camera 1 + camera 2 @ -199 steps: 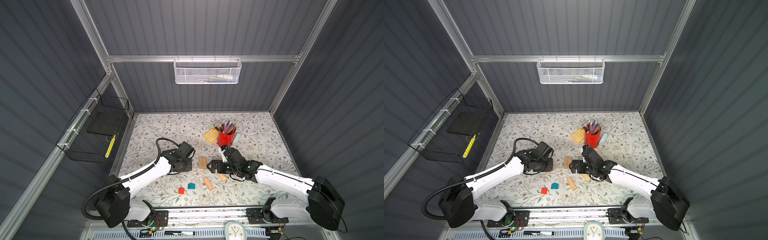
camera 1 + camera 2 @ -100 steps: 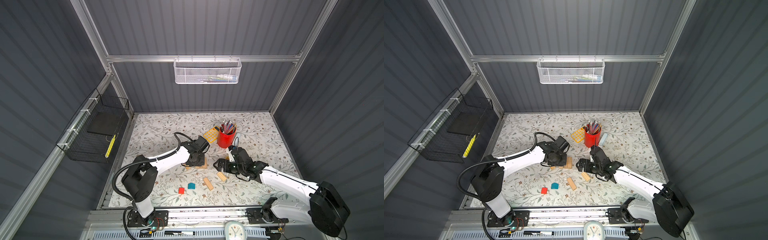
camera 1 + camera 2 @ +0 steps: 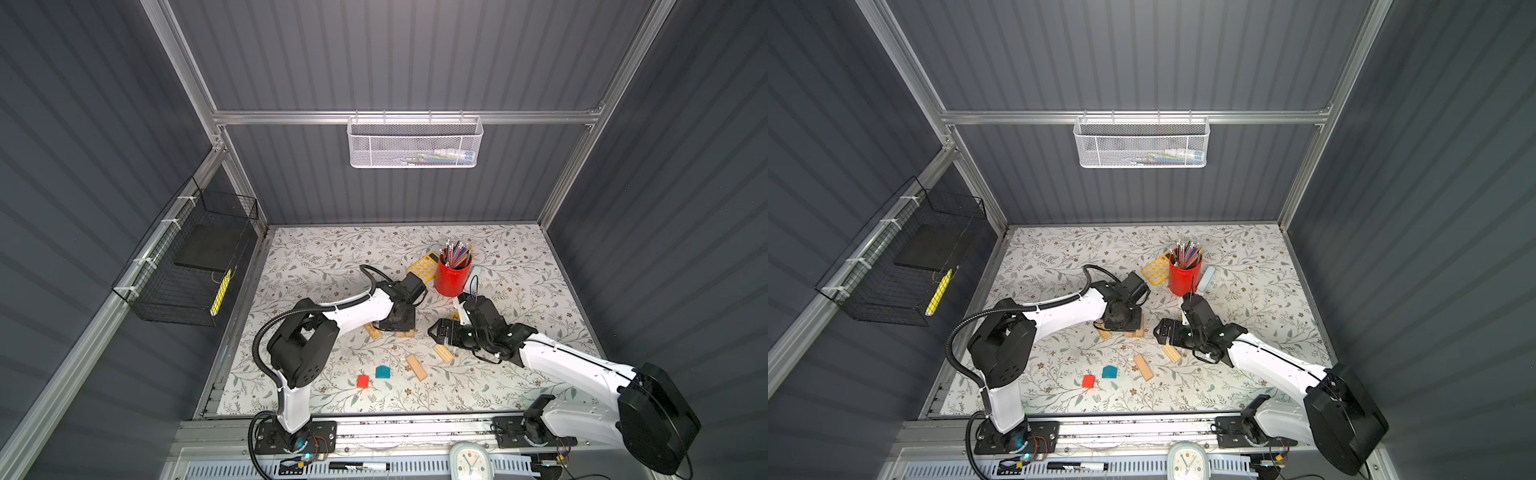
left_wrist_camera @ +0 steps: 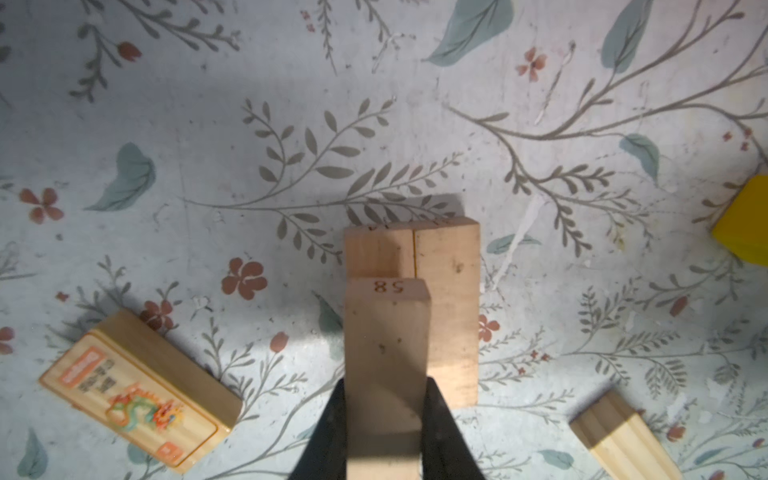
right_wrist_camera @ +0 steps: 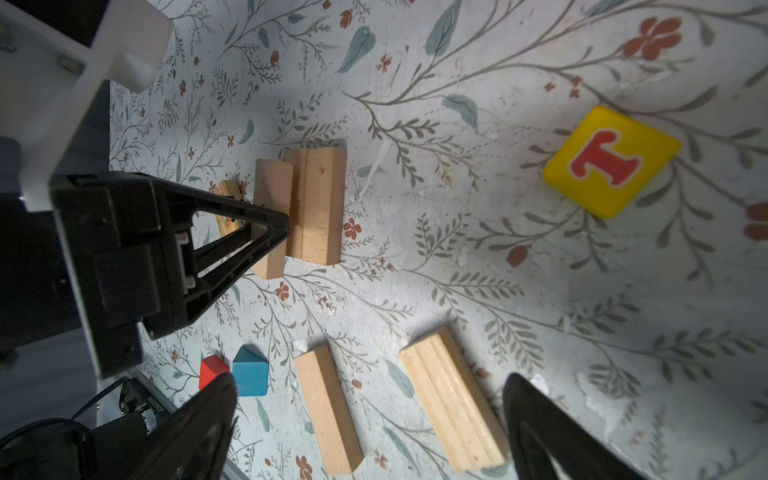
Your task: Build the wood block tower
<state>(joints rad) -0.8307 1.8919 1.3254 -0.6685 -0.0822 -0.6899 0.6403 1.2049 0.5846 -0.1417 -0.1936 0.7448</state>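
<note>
Right tool [image 5: 370,379] hangs with jaws spread wide and empty over the near part of the surface [image 3: 316,266], where the red cube [image 3: 363,381], teal house block [image 3: 382,372], plain plank [image 3: 416,367] and ridged plank [image 3: 443,353] lie loose. Farther back, the left tool [image 4: 385,390], off to the left a second ago, now pinches the plank marked 58 [image 4: 386,332] lengthwise over the tower base [image 4: 449,291], two planks side by side, with a printed plank [image 4: 137,390] just beside. Slightly beyond lies the yellow cube [image 5: 611,160].
</note>
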